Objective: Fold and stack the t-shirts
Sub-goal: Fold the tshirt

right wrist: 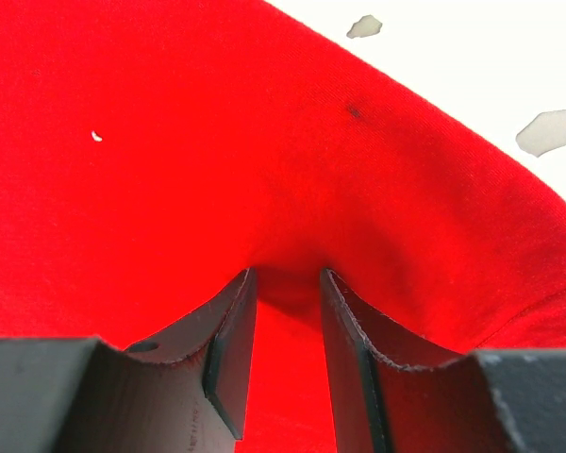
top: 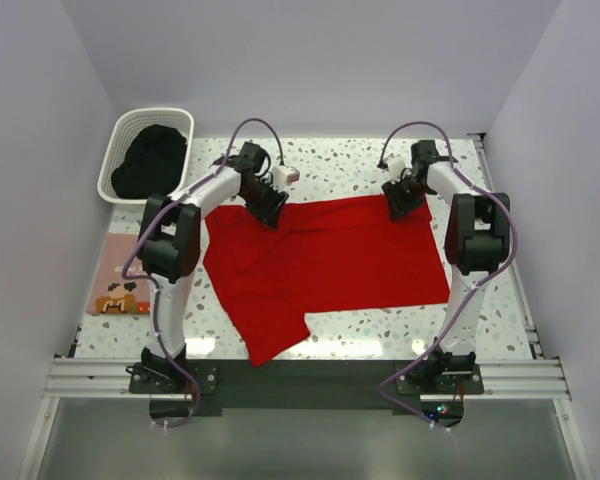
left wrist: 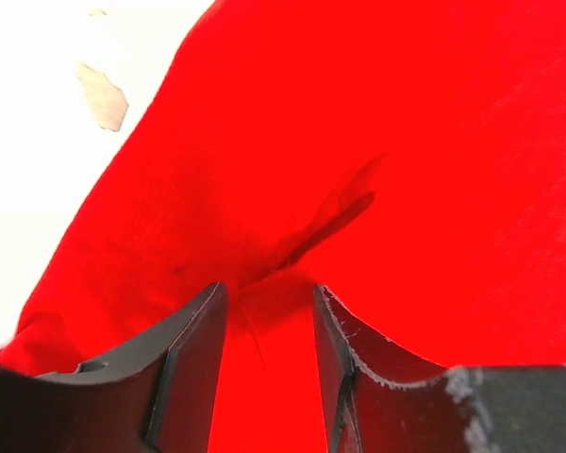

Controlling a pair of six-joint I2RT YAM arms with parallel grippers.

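Red cloth lies beneath the open jaws of the left tool (left wrist: 269, 294), with creases running into the gap. It is over the red tee (top: 330, 260) at its far left edge. The right tool (right wrist: 288, 278) is part open over the same tee at the far right corner. The tee lies spread on the speckled worktop (top: 340, 165), one sleeve pointing to the near edge. The pink tee (top: 123, 282) lies folded at the worktop's left edge, well apart. A white basket (top: 180, 118) holding dark cloth (top: 152, 165) sits at the far left corner.
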